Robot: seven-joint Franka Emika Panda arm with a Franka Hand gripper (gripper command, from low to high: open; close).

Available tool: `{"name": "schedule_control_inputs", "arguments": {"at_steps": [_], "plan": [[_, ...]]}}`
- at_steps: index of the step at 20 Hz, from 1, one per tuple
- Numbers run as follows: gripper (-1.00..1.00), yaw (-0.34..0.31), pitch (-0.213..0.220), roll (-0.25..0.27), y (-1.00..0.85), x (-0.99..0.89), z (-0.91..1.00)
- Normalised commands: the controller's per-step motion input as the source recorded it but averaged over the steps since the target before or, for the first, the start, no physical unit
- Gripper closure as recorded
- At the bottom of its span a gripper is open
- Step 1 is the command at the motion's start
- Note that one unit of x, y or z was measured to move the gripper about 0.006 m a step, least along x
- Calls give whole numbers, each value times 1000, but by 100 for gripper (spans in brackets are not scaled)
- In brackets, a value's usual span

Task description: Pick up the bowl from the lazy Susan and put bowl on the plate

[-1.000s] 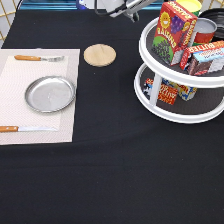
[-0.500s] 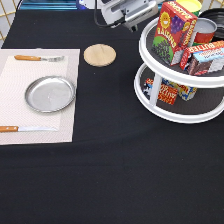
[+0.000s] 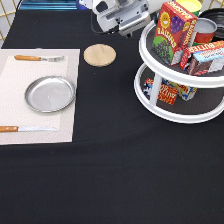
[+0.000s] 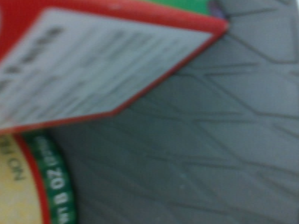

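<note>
The lazy Susan (image 3: 150, 82) stands at the exterior view's right, white with two dark grey tiers. The black bowl (image 3: 218, 15) shows only as a dark glossy edge at the back of the upper tier, behind the red can (image 3: 204, 30). The silver plate (image 3: 50, 94) lies empty on a pale placemat at the left. My gripper (image 3: 131, 21) hangs at the exterior view's top, just left of the upper tier's rim, near the raisin box (image 3: 174, 30). It holds nothing that I can see. The wrist view shows the grey shelf surface (image 4: 228, 140) and a red box (image 4: 78, 65) close up.
A round wooden disc (image 3: 99, 54) lies between the placemat and the turntable. A fork (image 3: 37, 58) and a knife (image 3: 25, 129) lie on the placemat (image 3: 20, 105). Boxes fill both tiers, including one at the upper front (image 3: 205, 56) and several below (image 3: 170, 92).
My hand has come down further into view at the top and shifted slightly left, beside the upper tier. The bowl, plate and boxes have not moved.
</note>
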Motion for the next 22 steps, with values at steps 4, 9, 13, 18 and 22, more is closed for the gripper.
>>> {"name": "schedule_control_inputs", "arguments": {"at_steps": [4,9,13,18,22], "plan": [[-100,0,1,207,-122,0,-313],[-100,-2,0,196,-62,25,-212],[-100,0,0,160,-56,41,-19],[-100,0,-1,110,-9,199,0],[-100,0,-7,44,-15,436,0]]}}
